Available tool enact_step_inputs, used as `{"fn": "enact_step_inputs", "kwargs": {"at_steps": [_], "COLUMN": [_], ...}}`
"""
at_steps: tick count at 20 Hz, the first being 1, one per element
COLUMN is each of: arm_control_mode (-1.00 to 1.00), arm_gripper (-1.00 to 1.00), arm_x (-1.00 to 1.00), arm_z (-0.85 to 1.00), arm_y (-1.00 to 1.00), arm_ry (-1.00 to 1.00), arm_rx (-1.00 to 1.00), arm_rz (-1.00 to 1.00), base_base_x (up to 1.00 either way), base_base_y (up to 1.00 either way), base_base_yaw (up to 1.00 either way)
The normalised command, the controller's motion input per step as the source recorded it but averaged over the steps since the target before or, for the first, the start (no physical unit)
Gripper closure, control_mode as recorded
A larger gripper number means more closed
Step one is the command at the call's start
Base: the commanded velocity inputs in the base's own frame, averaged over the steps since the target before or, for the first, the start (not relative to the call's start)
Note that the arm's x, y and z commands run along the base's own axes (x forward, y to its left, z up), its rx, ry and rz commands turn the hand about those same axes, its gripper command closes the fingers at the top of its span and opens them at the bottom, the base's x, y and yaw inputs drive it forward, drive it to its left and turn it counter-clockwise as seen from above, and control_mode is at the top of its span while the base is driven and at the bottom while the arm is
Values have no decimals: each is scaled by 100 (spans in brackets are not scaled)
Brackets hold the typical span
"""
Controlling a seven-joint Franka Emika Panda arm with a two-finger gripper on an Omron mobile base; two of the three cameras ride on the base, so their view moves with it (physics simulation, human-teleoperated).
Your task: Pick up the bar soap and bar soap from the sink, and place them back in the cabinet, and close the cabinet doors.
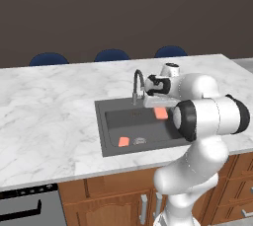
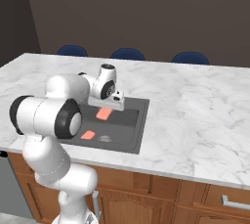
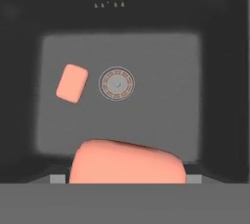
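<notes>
You see a big white marble tabletop (image 1: 44,116) with a dark sink (image 1: 109,121) set in it. Your pincer (image 3: 128,171) hangs above the sink and squeezes one pink bar soap (image 3: 128,164), lifted off the bottom. The other bar soap (image 3: 72,83) lies flat on the sink floor, just beside the round drain strainer (image 3: 116,84).

Both base views look forward and down from behind the arm, left and right, sharing the sink (image 1: 106,121) in the marble table (image 1: 44,116). The hand view looks closely down into the basin, drain strainer (image 3: 116,84) near centre.
</notes>
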Motion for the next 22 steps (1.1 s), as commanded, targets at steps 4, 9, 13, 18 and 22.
{"fn": "enact_step_inputs", "kwargs": {"at_steps": [4,9,13,18,22], "arm_control_mode": [-100,-100,-100,-100,-100], "arm_gripper": [100,100,100,100,100], "arm_x": [-39,-39,-34,-34,-23], "arm_z": [47,41,46,45,53], "arm_y": [0,0,0,0,0], "arm_ry": [0,0,0,0,-1], "arm_rx": [0,0,0,-2,-1], "arm_rz": [0,0,0,0,0], "base_base_x": [0,0,0,0,0], "base_base_y": [0,0,0,0,0], "base_base_yaw": [0,0,0,0,0]}}
